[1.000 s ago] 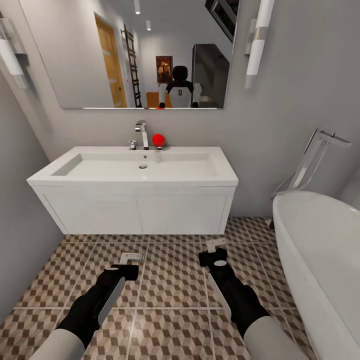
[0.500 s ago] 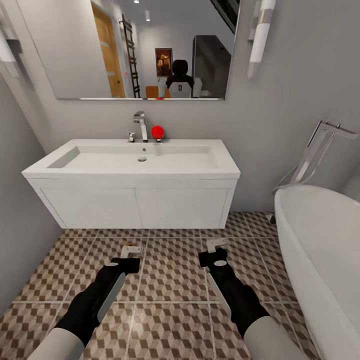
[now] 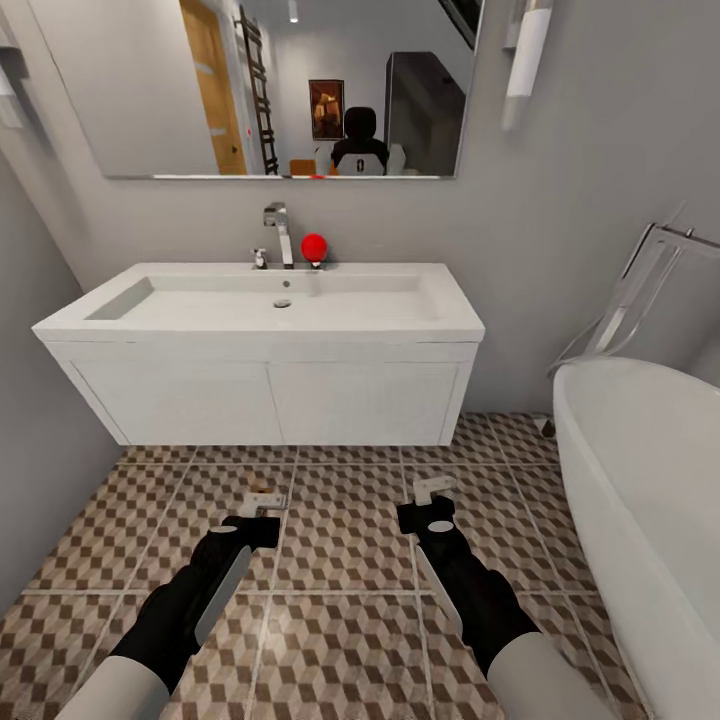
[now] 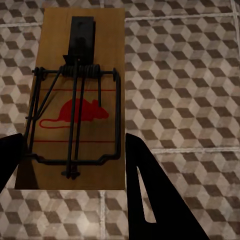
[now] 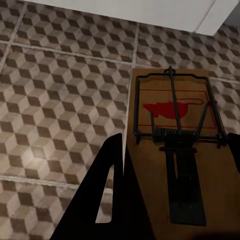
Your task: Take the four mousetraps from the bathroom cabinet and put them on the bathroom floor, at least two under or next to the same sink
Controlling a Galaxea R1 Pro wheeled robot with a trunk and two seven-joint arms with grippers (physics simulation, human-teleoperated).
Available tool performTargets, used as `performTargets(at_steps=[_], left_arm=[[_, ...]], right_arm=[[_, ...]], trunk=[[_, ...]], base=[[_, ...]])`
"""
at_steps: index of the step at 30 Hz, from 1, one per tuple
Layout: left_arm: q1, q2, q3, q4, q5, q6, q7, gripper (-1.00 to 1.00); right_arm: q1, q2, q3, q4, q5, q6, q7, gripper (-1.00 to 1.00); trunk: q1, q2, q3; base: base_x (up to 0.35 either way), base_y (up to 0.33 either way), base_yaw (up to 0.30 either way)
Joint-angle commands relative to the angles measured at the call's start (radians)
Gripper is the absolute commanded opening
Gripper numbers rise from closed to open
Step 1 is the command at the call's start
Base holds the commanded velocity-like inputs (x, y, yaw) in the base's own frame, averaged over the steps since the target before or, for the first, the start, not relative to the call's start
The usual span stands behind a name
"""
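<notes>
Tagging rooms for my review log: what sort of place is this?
A bathroom: a white rectangular wall-hung basin unit with a chrome tap under a wide wall mirror, a white oval bathtub beside it, and brown-and-beige cube-patterned floor tiles.

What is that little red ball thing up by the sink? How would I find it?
Look at the big white sink on the wall under the mirror. On its back edge stands a chrome tap, and right beside that sits the red ball. It is the one bright red, round thing among the white and silver.
</notes>
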Motion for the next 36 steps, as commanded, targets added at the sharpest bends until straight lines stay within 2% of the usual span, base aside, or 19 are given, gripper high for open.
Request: performTargets(at_steps=[1, 36], left_arm=[[-0.001, 0.001, -0.004, -0.001, 0.008, 0.004, 0.007, -1.00], [-0.001, 0.000, -0.005, -0.001, 0.009, 0.004, 0.007, -1.00]], right_arm=[[-0.001, 0.000, 0.003, -0.001, -0.004, 0.005, -0.006, -1.00], [-0.001, 0.000, 0.003, -0.001, -0.004, 0.005, -0.006, -1.00]], trunk=[[0.004, -0.008, -0.006], [0.138, -0.253, -0.172]], base=[[0.000, 0.000, 0.000], [0.000, 0.000, 0.000]])
